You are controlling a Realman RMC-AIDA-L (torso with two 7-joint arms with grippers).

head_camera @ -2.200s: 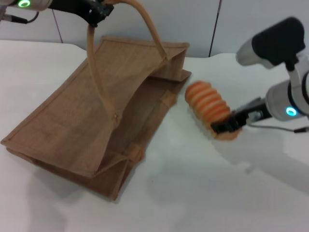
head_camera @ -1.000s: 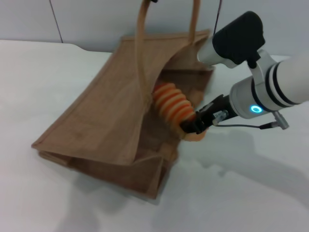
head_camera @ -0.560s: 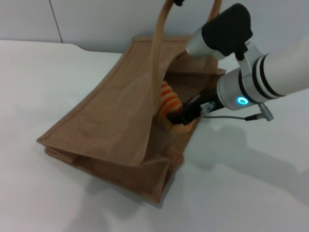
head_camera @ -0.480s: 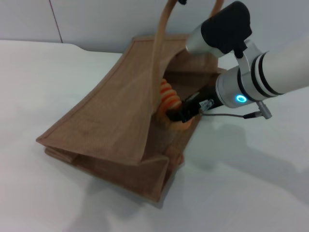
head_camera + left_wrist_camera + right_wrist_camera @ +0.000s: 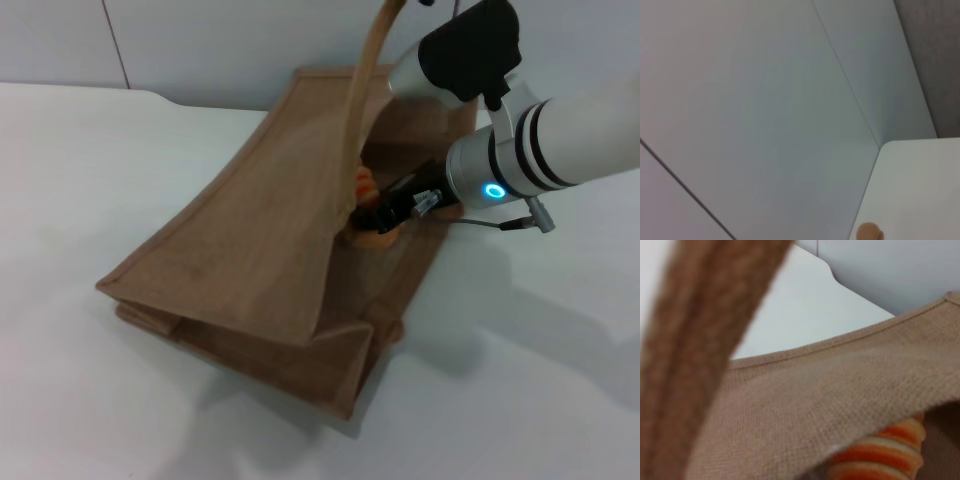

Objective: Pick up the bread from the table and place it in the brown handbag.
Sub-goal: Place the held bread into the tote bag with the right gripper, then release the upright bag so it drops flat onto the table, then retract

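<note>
Inside the brown handbag (image 5: 250, 240), right gripper (image 5: 385, 213) clamps bread (image 5: 368, 210).

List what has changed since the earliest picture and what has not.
The right gripper carried the bread off the table and leftward into the brown handbag, where it now shows only partly behind the raised wall. The bag's handle was pulled up and the mouth opened wider. The gripper still clamps the bread.

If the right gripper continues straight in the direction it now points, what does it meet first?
The right gripper points into the brown handbag's mouth, shut on the bread. Going on, the bread would probably meet the bag's inner wall first; depth is unclear.
</note>
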